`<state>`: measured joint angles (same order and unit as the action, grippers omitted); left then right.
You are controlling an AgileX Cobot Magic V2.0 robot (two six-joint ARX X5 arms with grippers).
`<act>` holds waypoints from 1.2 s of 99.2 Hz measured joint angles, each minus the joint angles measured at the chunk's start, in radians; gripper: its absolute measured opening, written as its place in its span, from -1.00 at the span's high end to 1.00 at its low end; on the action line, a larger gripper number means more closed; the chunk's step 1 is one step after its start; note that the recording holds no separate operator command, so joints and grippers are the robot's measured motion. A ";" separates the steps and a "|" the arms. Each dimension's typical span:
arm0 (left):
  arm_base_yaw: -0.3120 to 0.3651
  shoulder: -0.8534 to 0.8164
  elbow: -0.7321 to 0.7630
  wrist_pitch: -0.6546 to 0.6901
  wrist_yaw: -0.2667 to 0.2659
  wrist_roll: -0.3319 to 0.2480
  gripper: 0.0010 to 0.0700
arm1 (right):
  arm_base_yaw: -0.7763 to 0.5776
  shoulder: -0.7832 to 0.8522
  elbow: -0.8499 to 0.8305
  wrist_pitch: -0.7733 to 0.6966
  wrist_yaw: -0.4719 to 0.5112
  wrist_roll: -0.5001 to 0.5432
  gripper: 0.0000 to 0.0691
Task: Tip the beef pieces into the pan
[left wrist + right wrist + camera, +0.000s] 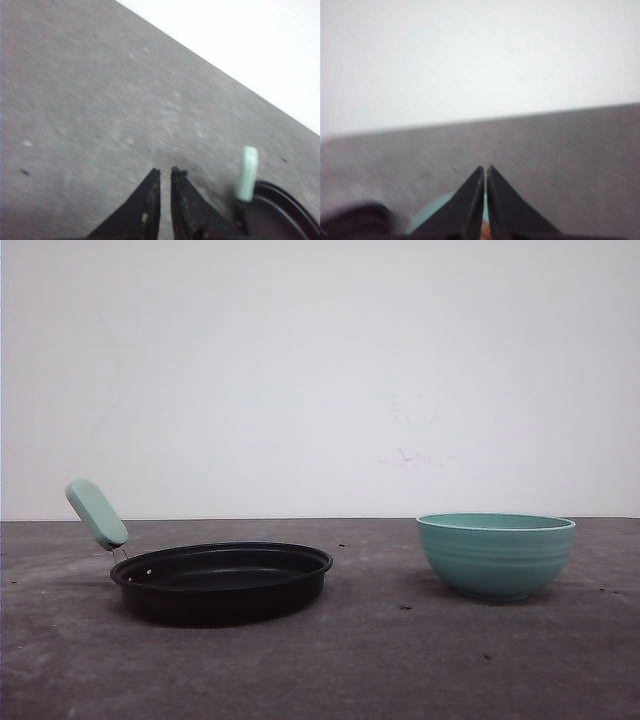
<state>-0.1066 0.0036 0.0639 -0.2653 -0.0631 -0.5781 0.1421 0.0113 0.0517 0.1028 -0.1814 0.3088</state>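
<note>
Pan (221,581) — one; teal bowl (496,554) — one.

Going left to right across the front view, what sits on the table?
Mint-green handle → black pan → teal bowl.

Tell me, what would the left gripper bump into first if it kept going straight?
Probably just the gray table. The left gripper points at bare tabletop, with the pan off to one side.
</note>
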 joint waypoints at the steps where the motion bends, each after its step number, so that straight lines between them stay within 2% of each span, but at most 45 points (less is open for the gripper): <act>1: 0.000 0.000 0.000 0.000 0.011 -0.002 0.99 | 0.000 0.000 0.002 0.006 -0.002 0.009 0.97; 17: 0.000 0.000 0.003 0.051 0.170 -0.016 0.99 | 0.000 0.000 0.045 0.023 -0.013 0.133 0.97; 23: 0.000 0.000 0.018 0.071 0.183 -0.030 0.99 | 0.000 0.000 0.067 0.019 -0.033 0.169 0.97; 31: 0.000 0.000 0.036 0.130 0.196 -0.082 0.99 | 0.000 0.000 0.116 0.005 -0.055 0.201 0.97; 38: 0.001 0.001 0.068 0.152 0.248 -0.117 0.99 | 0.000 0.000 0.186 -0.044 -0.067 0.216 0.97; 46: 0.001 0.018 0.146 0.094 0.291 -0.117 0.99 | 0.000 0.017 0.298 -0.165 -0.074 0.223 0.97; 54: 0.001 0.065 0.256 -0.015 0.293 -0.087 0.99 | 0.000 0.058 0.414 -0.304 -0.075 0.212 0.97; 59: 0.001 0.105 0.327 -0.064 0.274 -0.057 0.99 | 0.000 0.092 0.485 -0.383 -0.068 0.185 0.97; 73: 0.001 0.283 0.569 -0.074 0.266 0.026 0.99 | 0.000 0.209 0.682 -0.480 -0.023 0.068 0.97; 84: 0.001 0.460 0.783 -0.108 0.313 0.068 0.99 | 0.000 0.314 0.837 -0.484 0.001 -0.006 0.97; 101: -0.002 0.725 1.075 -0.296 0.390 0.142 0.99 | 0.000 0.494 1.036 -0.592 0.002 -0.088 0.97; 111: -0.016 0.837 1.186 -0.362 0.430 0.185 0.97 | 0.000 0.580 1.111 -0.676 -0.001 -0.116 0.97; 119: -0.024 0.864 1.213 -0.367 0.468 0.199 0.95 | 0.000 0.619 1.142 -0.702 -0.006 -0.124 0.97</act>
<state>-0.1303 0.8677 1.2770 -0.6323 0.4049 -0.3794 0.1421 0.6304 1.1934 -0.5991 -0.1875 0.1844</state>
